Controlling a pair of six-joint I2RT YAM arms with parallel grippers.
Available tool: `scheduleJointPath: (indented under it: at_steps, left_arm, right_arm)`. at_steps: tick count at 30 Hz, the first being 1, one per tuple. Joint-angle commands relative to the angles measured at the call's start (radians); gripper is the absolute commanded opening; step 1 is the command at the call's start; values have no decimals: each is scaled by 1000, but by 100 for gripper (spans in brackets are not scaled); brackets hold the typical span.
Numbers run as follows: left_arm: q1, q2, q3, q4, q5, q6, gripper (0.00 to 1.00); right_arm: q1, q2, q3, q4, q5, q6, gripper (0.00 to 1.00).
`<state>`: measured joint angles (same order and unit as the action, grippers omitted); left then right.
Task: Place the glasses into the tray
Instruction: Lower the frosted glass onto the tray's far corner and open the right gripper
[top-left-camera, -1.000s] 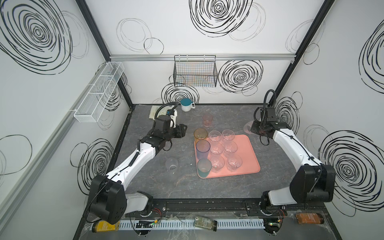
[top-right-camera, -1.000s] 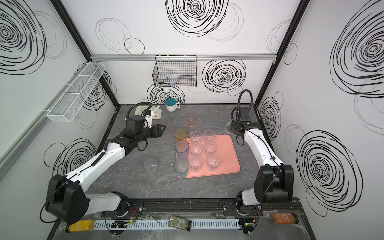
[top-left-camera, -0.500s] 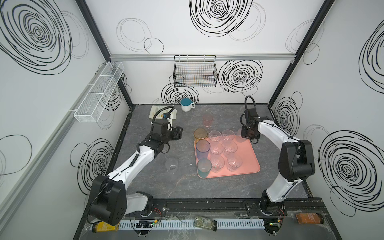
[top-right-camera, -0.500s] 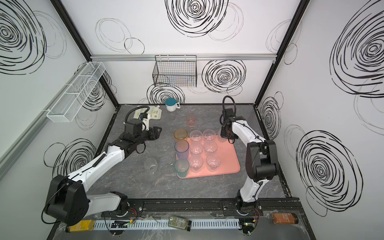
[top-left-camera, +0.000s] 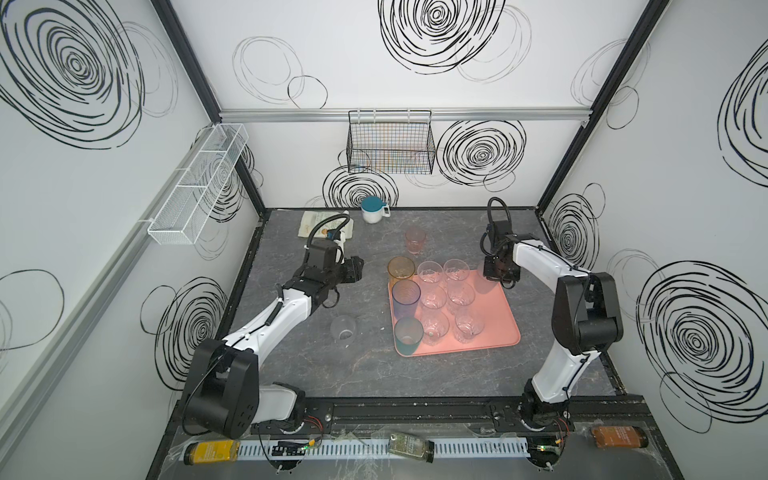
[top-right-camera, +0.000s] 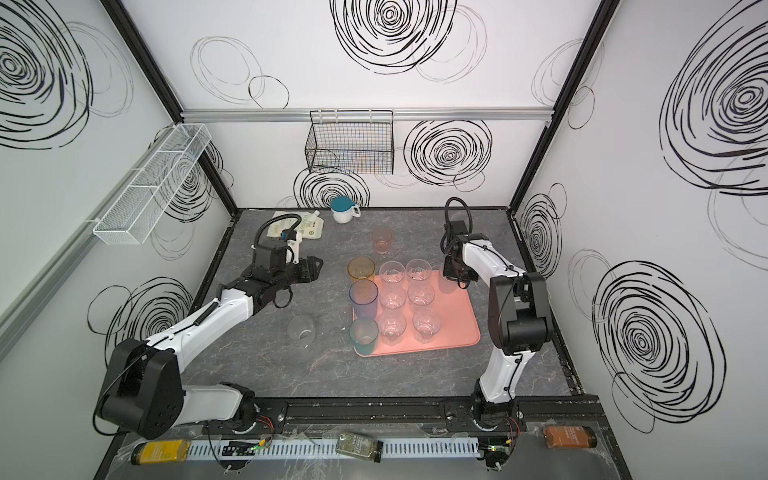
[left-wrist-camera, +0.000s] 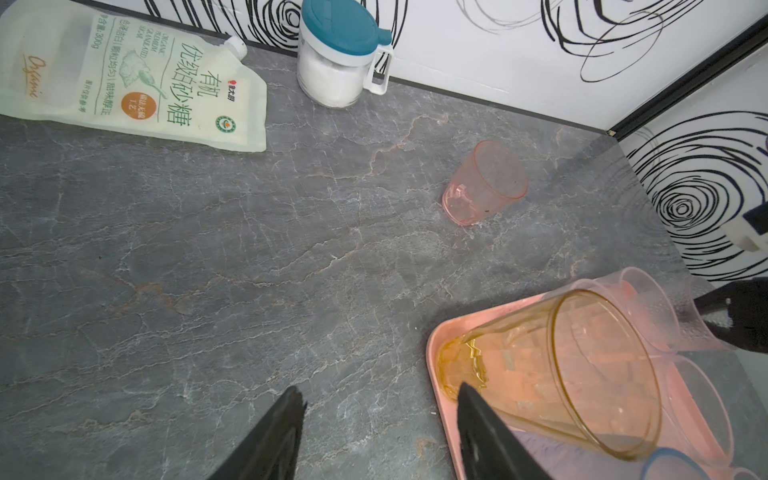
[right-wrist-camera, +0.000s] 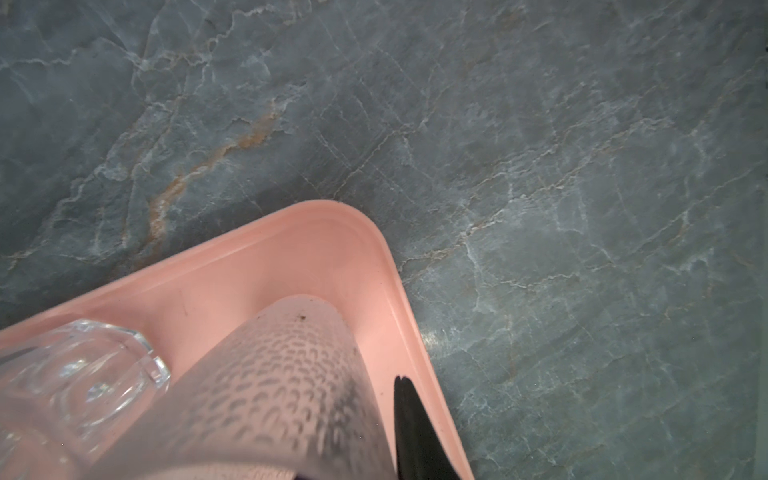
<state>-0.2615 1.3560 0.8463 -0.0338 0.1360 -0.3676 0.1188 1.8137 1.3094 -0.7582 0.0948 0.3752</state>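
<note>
R tool stands frosted glass upright in far corner of tray, next free spot beside the rows; can't tell if its pinch on the wall holds. L tool hangs released, empty, over surface; pink glass, clear glass wait off-tray.

The white spouted pouch, as seen in the left wrist view, carries the script "Organic", the line "ORGANIC PREMIUM GRANULATED SUGAR", the large characters "有机优级白砂糖" and the net-content entry "净含量:300g"; no other marking is legible.
</note>
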Motion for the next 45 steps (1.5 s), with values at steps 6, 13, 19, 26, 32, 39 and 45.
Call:
scheduleJointPath:
  at_steps: [6,13,19,26,32,39,45]
  left_arm:
    - [24,34,4,43,23,-26,63]
    - [22,42,-4,39,6,-16,63]
    - [28,53,-1,39,-4,-14,63]
    - [39,65,3,41,-14,-13,63]
    - [43,73,-2,39,-53,1,64]
    - [45,93,-3,60,-61,-14,64]
    - [61,68,-18,70,-62,-28,64]
  right_arm:
    - [-13,21,62,13,8,-19,15]
    - [-18,66,89,34,0,-25,14]
    - [-20,53,87,30,5,-37,24]
    - [-21,-23,86,20,-6,-36,43]
    - [-18,-114,65,10,-49,-8,52]
    - [-15,-241,19,-14,-54,2,57]
    - [-3,-329,-11,-6,-61,10,59]
